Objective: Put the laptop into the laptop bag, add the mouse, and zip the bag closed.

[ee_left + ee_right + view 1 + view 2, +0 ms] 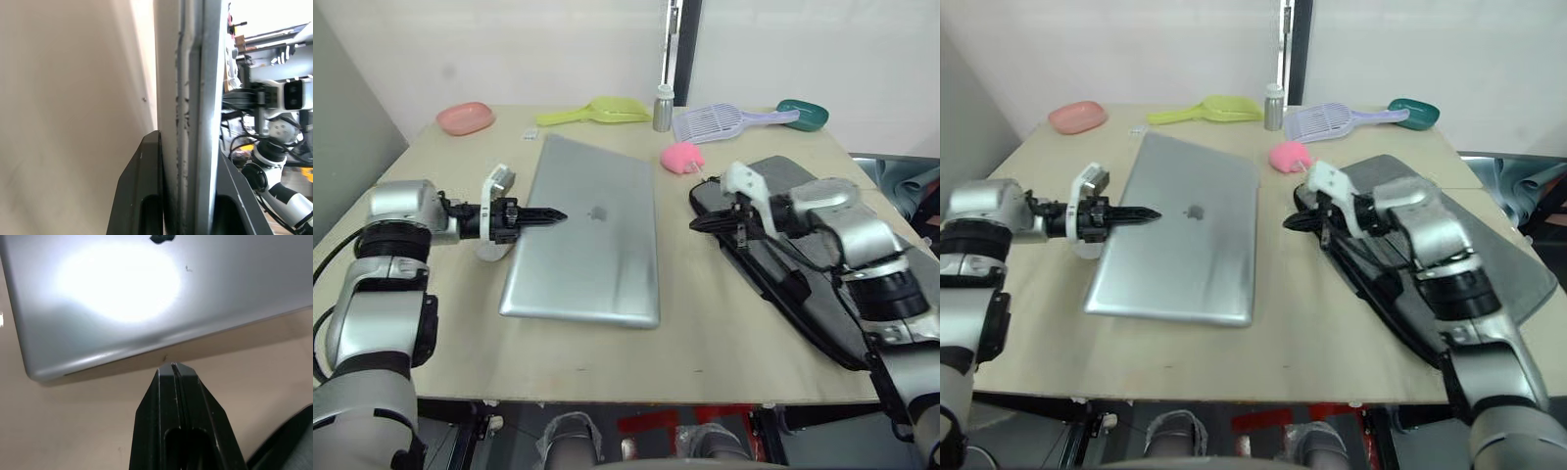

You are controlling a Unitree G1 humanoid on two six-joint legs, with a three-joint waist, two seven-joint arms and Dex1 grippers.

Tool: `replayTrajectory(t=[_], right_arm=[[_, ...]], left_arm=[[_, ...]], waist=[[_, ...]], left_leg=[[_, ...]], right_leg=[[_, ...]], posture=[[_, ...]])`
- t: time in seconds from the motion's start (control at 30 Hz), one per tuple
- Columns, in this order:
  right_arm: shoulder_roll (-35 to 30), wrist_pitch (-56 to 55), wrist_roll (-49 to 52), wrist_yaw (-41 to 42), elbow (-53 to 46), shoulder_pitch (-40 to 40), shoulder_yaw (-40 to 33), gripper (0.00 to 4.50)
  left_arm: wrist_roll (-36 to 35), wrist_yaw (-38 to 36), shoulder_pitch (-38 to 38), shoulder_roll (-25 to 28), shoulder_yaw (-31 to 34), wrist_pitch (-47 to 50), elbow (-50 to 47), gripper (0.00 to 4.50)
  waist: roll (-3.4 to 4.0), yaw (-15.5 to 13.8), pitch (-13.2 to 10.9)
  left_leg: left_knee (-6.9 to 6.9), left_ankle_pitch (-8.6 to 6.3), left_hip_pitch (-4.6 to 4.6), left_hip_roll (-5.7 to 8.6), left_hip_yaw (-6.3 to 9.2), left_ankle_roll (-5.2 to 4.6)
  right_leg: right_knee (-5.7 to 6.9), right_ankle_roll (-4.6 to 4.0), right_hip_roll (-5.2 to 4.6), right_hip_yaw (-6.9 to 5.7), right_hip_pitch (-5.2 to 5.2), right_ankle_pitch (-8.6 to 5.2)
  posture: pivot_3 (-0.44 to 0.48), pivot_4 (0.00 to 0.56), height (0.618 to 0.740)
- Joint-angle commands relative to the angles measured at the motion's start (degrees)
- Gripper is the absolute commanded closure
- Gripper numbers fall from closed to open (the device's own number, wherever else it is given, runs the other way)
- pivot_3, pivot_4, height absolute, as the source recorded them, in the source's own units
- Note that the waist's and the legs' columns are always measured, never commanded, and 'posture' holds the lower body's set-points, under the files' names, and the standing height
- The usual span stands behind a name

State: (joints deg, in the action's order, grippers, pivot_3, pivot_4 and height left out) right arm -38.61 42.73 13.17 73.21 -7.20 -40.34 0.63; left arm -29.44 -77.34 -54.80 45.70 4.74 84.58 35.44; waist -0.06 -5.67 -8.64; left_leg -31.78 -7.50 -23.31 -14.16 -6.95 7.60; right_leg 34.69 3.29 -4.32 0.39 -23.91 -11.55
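Mouse (490, 251) half-hidden behind left fingers (540, 215)

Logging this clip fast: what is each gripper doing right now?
Left gripper: shut on the laptop, pinching its left edge.
Right gripper: shut, empty, above the table between laptop and laptop bag.

Light wooden worktop (705, 333) carrying the gear.
The silver laptop (592, 240) lies left of centre, the grey laptop bag (1489, 264) at the right; a pink plush (682, 157), pink dish (465, 118), yellow scoop (597, 112), metal bottle (663, 108), lilac slotted scoop (724, 120) and teal dish (803, 115) line the far edge.
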Motion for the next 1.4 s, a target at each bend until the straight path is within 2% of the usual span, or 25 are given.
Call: replayTrajectory(t=[0.03, 0.17, 0.23, 0.4, 0.53, 0.67, 0.8, 1.03, 1.13, 1.4], right_arm=[[-3.5, 8.3, 7.8, -3.3, -8.2, 3.5, -11.2, 4.5], [-7.2, 12.6, 13.0, -6.7, -13.4, 10.7, -21.1, 4.5], [-9.6, 13.8, 13.6, -8.5, -15.7, 17.1, -27.4, 4.5], [-11.0, 16.3, 16.7, -9.9, -20.9, 33.3, -43.1, 4.5], [-10.7, 16.9, 19.7, -9.8, -23.3, 41.7, -53.0, 4.5], [-11.4, 15.8, 21.2, -9.9, -23.6, 47.8, -56.7, 4.5], [-11.6, 16.0, 24.0, -10.6, -24.3, 50.6, -58.7, 4.5], [-12.0, 16.6, 28.2, -16.0, -23.8, 47.7, -54.2, 4.5], [-13.5, 20.0, 29.8, -18.9, -22.8, 45.9, -51.3, 3.89], [-17.7, 26.0, 34.3, -24.7, -26.5, 43.1, -43.0, 1.2]], left_arm=[[-9.1, 0.9, 2.8, 0.7, 10.7, 3.6, -12.6, 4.19], [-14.3, 8.0, 7.1, -1.0, 19.5, 7.3, -19.0, 4.19], [-20.1, 13.0, 9.9, -1.6, 22.8, 7.9, -20.4, 4.19], [-35.6, 23.7, 20.5, -0.3, 26.3, 7.9, -28.1, 4.19], [-43.4, 29.6, 26.5, 2.4, 27.6, 7.9, -29.2, 4.19], [-49.4, 34.4, 32.1, 5.4, 25.9, 7.9, -27.8, 4.19], [-55.0, 40.0, 35.4, 4.1, 27.3, 7.9, -28.2, 4.19], [-62.7, 46.5, 35.6, 2.7, 25.5, 6.7, -27.4, 4.19], [-66.3, 48.6, 35.5, 2.8, 23.5, 6.2, -26.4, 4.19], [-73.8, 54.9, 37.8, 3.4, 19.2, 0.9, -27.9, 4.19]], waist=[[-0.02, -0.4, 0.0], [-0.04, -0.8, 0.0], [-0.03, -0.9, 0.0], [-0.04, -1.0, 0.0], [-0.04, -0.8, 0.0], [-0.02, -0.4, 0.0], [-0.02, -0.3, 0.0], [-0.02, -0.3, 0.0], [-0.02, -0.1, 0.0], [-0.02, -0.2, 0.0]], left_leg=[[0.0, 0.0, -0.01, 0.0, 0.0, 0.0], [-0.12, -0.02, -0.02, 0.0, 0.06, 0.02], [-0.21, -0.2, 0.04, 0.0, 0.06, 0.3], [-0.46, -0.35, 0.06, 0.0, 0.06, 0.46], [-0.6, -0.47, 0.09, -0.02, 0.06, 0.21], [-0.72, -0.45, 0.35, -0.01, -0.02, 0.16], [-0.87, -0.45, 0.42, 0.01, -0.13, 0.15], [-1.06, -0.45, 0.39, 0.01, -0.11, 0.11], [-1.1, -0.45, 0.4, 0.01, -0.12, 0.1], [-1.12, -0.44, 0.4, 0.02, -0.12, 0.11]], right_leg=[[0.0, -0.01, -0.01, -0.01, 0.01, -0.01], [0.01, -0.42, -0.04, -0.06, 0.01, -0.25], [0.05, -0.54, -0.05, -0.03, 0.03, -0.32], [0.29, -0.54, -0.07, 0.06, 0.01, -0.33], [0.54, -0.52, -0.06, 0.1, -0.06, -0.35], [0.7, -0.45, -0.07, 0.29, 0.06, -0.38], [0.82, -0.39, -0.08, 0.48, 0.05, -0.41], [0.94, -0.39, -0.07, 0.53, 0.05, -0.41], [1.0, -0.35, -0.06, 0.56, 0.04, -0.39], [1.03, -0.06, -0.06, 0.61, 0.04, -0.39]], posture=[[0.0, 0.15, 0.74], [0.0, 0.15, 0.74], [0.0, 0.15, 0.74], [0.0, 0.15, 0.74], [0.0, 0.15, 0.74], [0.0, 0.15, 0.74], [0.0, 0.15, 0.74], [0.0, 0.15, 0.74], [0.0, 0.15, 0.74], [0.0, 0.15, 0.74]])
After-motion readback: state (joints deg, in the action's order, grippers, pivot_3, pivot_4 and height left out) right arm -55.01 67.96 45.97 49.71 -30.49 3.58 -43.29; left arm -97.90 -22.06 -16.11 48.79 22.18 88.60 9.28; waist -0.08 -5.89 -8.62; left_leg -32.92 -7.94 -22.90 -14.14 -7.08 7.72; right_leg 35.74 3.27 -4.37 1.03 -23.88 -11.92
